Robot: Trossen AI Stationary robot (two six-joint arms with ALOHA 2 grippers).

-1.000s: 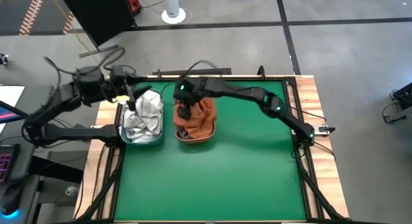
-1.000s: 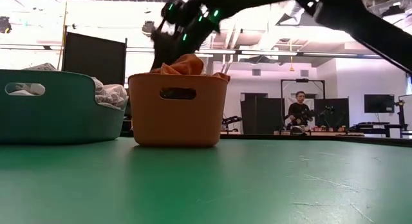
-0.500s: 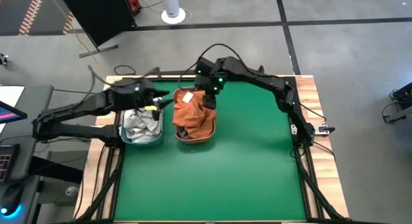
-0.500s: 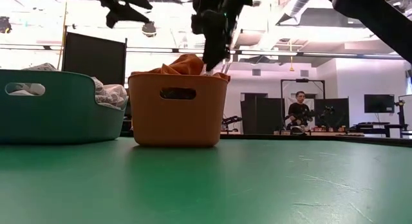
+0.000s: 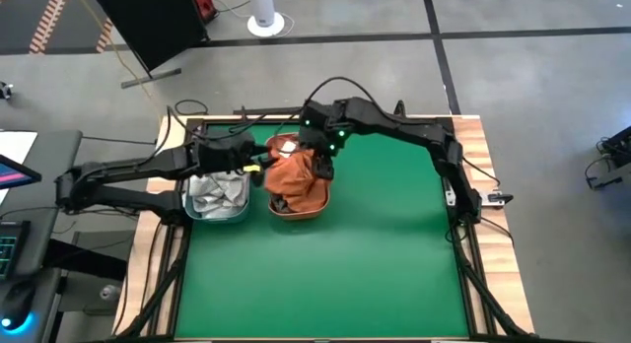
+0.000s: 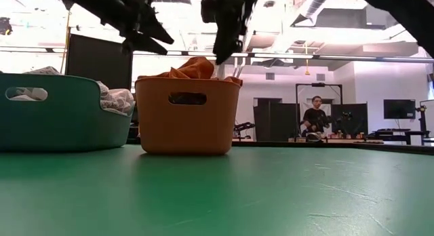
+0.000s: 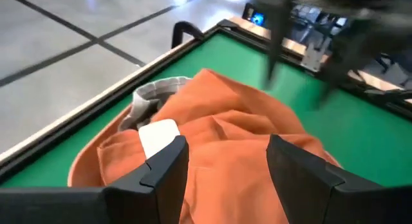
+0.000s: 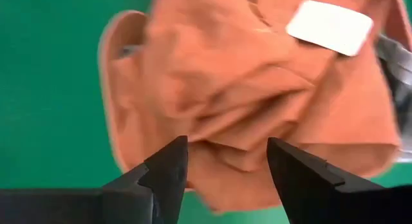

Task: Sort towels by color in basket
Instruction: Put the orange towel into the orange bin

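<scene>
The right gripper (image 5: pixel 320 166) hangs over the far right edge of the orange plastic basket (image 5: pixel 316 202), its two dark fingers (image 8: pixel 168 169) spread apart with nothing between them, pointing down at the heap of cloth below. The left gripper (image 5: pixel 258 166) reaches in from the left and hovers just above the gap between the two baskets, at the orange basket's far left rim; its fingers (image 7: pixel 166 165) also stand apart and empty, framing the cloth ahead of them. Under both grippers, a rust orange cloth towel (image 5: pixel 296 177) is bunched in the orange basket, piled above the rim and draped over its sides; a white rectangular label (image 7: pixel 158 136) lies on its top, and a bit of grey-edged cloth (image 7: pixel 154 91) shows at the far side beneath it. In the low view the orange folds (image 6: pixel 195 68) rise above the basket's rim. Just to the left, nearly touching, stands a teal plastic basket (image 6: pixel 64 121) with a handle slot, holding crumpled white and grey-patterned towels (image 5: pixel 219 192) that also heap above its edge. Both baskets sit on the far left part of the green table mat (image 5: pixel 335 274). Far behind the table, a person (image 6: pixel 314 118) sits in the room.
</scene>
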